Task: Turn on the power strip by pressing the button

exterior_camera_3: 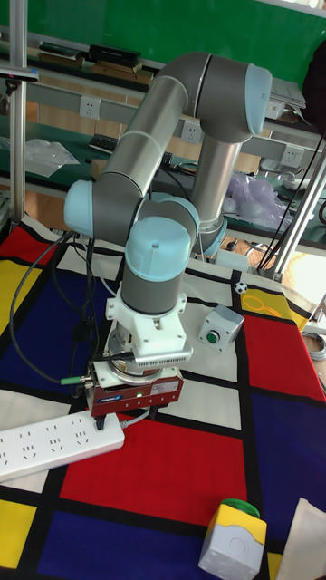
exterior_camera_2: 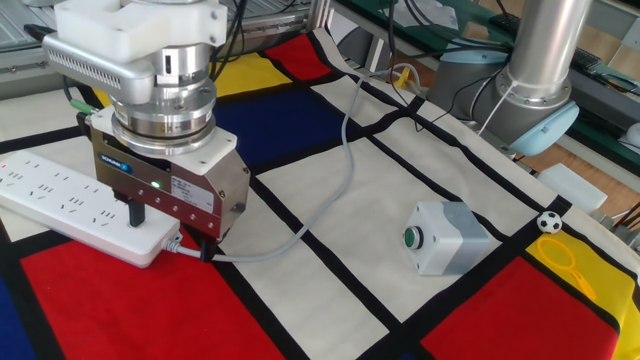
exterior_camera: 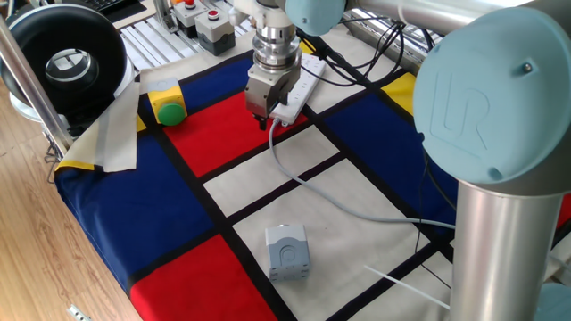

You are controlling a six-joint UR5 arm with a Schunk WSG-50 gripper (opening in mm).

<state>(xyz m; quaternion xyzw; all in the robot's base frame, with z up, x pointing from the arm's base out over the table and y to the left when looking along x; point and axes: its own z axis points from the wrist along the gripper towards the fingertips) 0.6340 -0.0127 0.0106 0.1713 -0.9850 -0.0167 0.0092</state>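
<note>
In the other fixed view we see the gripper (exterior_camera_2: 137, 214) at the left of the frame, pointing straight down over the cord end of the power strip (exterior_camera_2: 60, 200). One dark finger (exterior_camera_2: 135, 213) comes down onto the strip's top face near that end. The second finger shows below the right end of the gripper body, so we can tell that the fingers are apart. The button itself can't be made out in any view, so we cannot tell how near the gripper is to it.

The white strip lies flat on the colour-block cloth (exterior_camera_2: 330, 290), running off toward the left edge of the frame, with its pale grey cord (exterior_camera_2: 335, 175) curving from the near end up toward the top centre. In the one fixed view the strip (exterior_camera: 299, 89) sits at upper centre, partly under the gripper (exterior_camera: 267, 116).

A small grey box with a green button (exterior_camera_2: 447, 237) stands well apart at centre right. In the tall fixed view a green dome button on a yellow base (exterior_camera_3: 233, 536) sits at the bottom.
</note>
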